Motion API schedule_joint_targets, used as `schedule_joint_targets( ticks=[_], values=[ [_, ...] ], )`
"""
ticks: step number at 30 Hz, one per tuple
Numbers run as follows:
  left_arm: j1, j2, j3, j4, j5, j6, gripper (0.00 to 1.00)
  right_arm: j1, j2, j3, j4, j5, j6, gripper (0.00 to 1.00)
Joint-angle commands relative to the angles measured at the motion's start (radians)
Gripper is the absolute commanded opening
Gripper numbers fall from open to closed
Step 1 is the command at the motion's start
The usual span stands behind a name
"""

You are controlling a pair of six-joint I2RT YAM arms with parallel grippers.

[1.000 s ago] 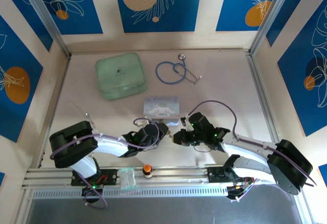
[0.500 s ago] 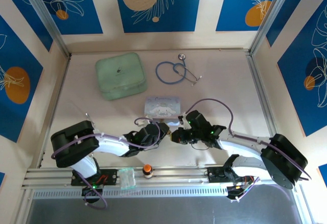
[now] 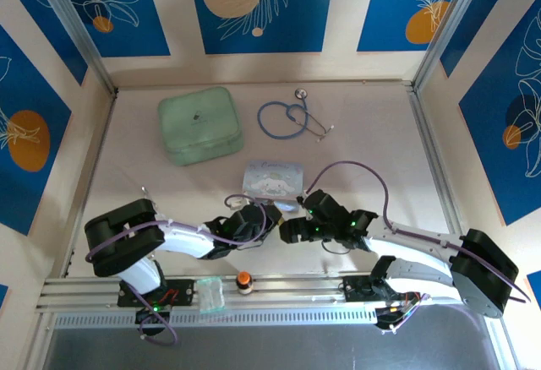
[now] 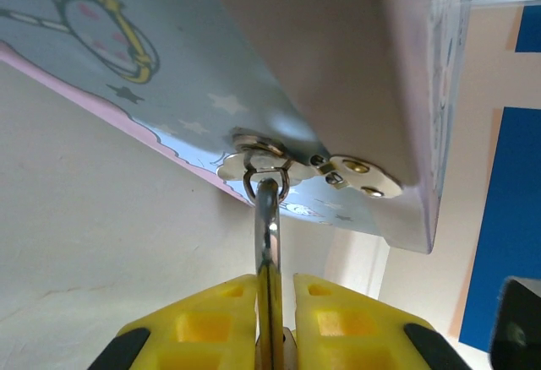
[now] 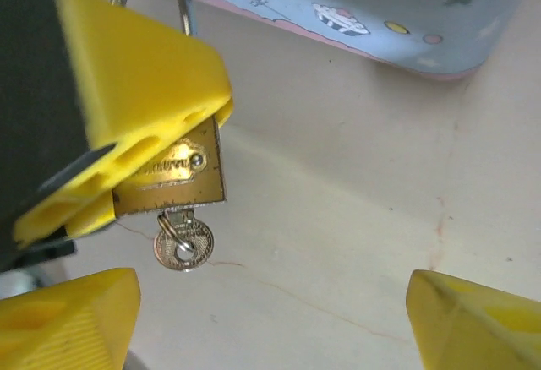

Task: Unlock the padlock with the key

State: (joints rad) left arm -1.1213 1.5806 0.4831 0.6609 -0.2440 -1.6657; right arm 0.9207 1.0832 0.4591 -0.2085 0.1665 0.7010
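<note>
Padlock (image 5: 173, 176) is being held at upper left of the right wrist view, clamped in the left gripper (image 4: 272, 302), key (image 5: 183, 245) seated beneath. Right gripper (image 5: 270, 294), jaws wide, is being brought leftward toward it; key-turning is being prepared.

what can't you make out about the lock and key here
- key blade: right wrist view, buried in the padlock, so whether it has turned is unclear.
- padlock body: left wrist view, hidden between the fingers of the left gripper.
- both: top view, too small to pick out.
</note>
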Motion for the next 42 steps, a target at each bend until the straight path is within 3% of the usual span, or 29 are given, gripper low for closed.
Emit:
schedule_joint_targets(
  ticks=[1, 10, 18, 23, 26, 30, 37, 42],
  values=[
    [0.002, 0.004, 0.028, 0.028, 0.04, 0.024, 0.0, 0.055, -0.003, 0.047, -0.055, 0.171, -0.171, 0.66],
    [0.001, 0.01, 0.018, 0.055, 0.05, 0.006, 0.0, 0.149, 0.049, 0.046, 0.083, 0.252, -0.279, 0.44],
    [0.002, 0.013, 0.009, 0.095, 0.074, -0.022, 0.0, 0.2, 0.125, 0.03, 0.207, 0.334, -0.334, 0.41],
    [0.0, 0.018, 0.0, 0.134, 0.087, -0.041, 0.0, 0.209, 0.148, 0.03, 0.288, 0.371, -0.354, 0.3],
    [0.0, 0.019, -0.007, 0.135, 0.086, -0.043, 0.0, 0.188, 0.148, 0.031, 0.295, 0.323, -0.35, 0.23],
    [0.0, 0.023, -0.02, 0.145, 0.083, -0.046, 0.0, 0.118, 0.118, -0.006, 0.317, 0.152, -0.329, 0.17],
    [0.0, 0.027, -0.035, 0.161, 0.083, -0.041, 0.0, -0.077, 0.057, -0.082, 0.35, -0.191, -0.245, 0.17],
    [0.0, 0.017, -0.044, 0.159, 0.081, -0.04, 0.0, -0.173, 0.082, -0.086, 0.293, -0.246, -0.201, 0.21]
  ],
)
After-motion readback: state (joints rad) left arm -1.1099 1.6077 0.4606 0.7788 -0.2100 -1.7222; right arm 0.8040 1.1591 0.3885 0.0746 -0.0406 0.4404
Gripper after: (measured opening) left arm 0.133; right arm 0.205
